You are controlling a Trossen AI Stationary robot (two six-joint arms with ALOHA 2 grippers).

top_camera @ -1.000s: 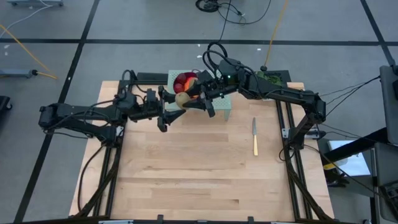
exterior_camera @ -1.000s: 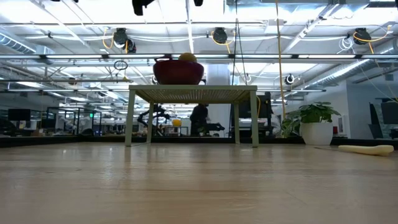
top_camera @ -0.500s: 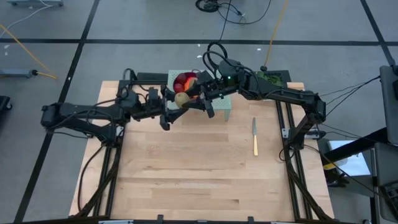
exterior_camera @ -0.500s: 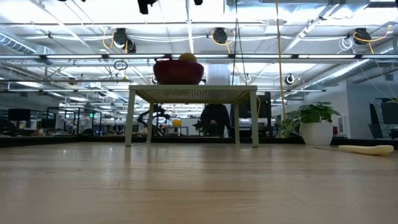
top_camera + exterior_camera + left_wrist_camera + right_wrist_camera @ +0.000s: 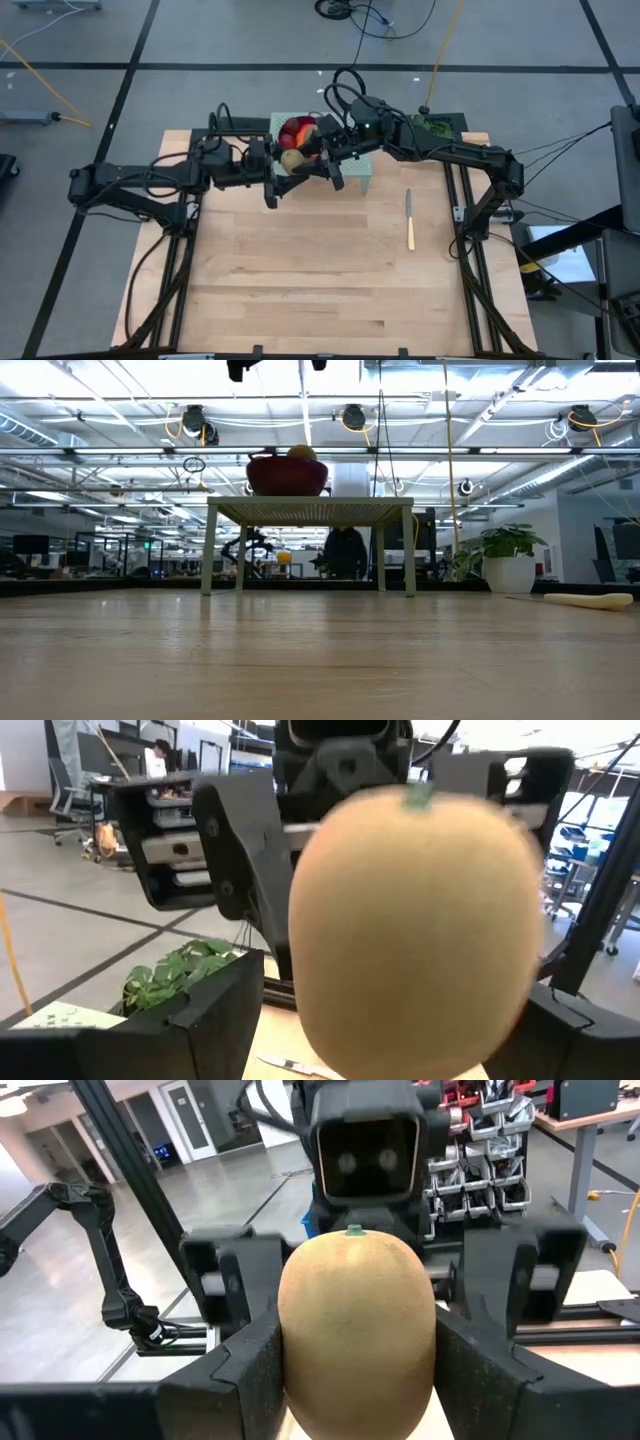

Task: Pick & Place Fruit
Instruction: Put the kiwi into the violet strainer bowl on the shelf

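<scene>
A brown-green oval fruit [image 5: 292,158] hangs in the air above the table's far middle, stem end up, with my right gripper [image 5: 303,160] shut on it. My left gripper [image 5: 273,171] faces it from the table's left, open. Its two fingers [image 5: 228,1276] stand on either side of the fruit [image 5: 415,935], apart from it. Just behind them a red bowl [image 5: 297,131] holding red fruits [image 5: 295,127] stands on a small pale green table [image 5: 361,172]. In the low view the bowl [image 5: 287,476] on its table shows clearly. My right gripper pinches the oval fruit by its two long sides [image 5: 296,1348] between its two fingers. The fingers come level from the table's right. The fruit stands upright in the hold, its green stem end [image 5: 353,1231] on top, lifted clear of the table.
A yellow-handled knife [image 5: 409,219] lies on the wood at the right. A potted plant [image 5: 433,123] stands at the far right corner. The near half of the table top [image 5: 300,290] is bare wood. A person [image 5: 346,550] shows in the room beyond.
My left gripper has moved toward the table's right edge, closing in on the fruit held by my right gripper, fingers kept wide. The right gripper and the fruit have stayed where they were.
</scene>
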